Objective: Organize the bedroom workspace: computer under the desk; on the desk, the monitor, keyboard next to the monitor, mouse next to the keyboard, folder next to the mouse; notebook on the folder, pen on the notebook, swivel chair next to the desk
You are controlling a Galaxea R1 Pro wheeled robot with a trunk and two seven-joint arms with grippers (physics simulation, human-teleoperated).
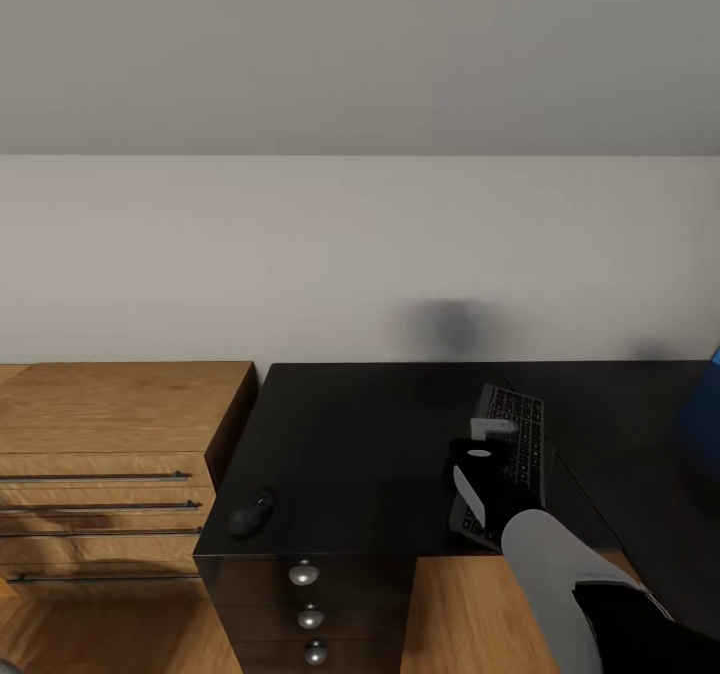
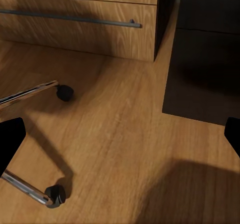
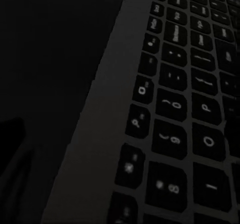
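The glossy black bench (image 1: 370, 444) stands against a pale wall, with a wooden dresser (image 1: 110, 454) just off its left side. The keyboard (image 1: 512, 444) lies near the front edge, and the right end effector (image 1: 480, 474) sits over its near end; I cannot tell if it is released or clenched. The small rounded mouse (image 1: 251, 515) rests near the front left corner, with much bare top between them. The left end effector (image 2: 120, 134) hangs released above the wooden floor (image 2: 115, 149), with the chair (image 2: 30, 92) casters just beside it.

The keyboard (image 3: 185, 109) bears the only legible marks: keycaps reading 8, 9, 0, O and P, with bracket signs toward one o'clock; smaller legends blur.
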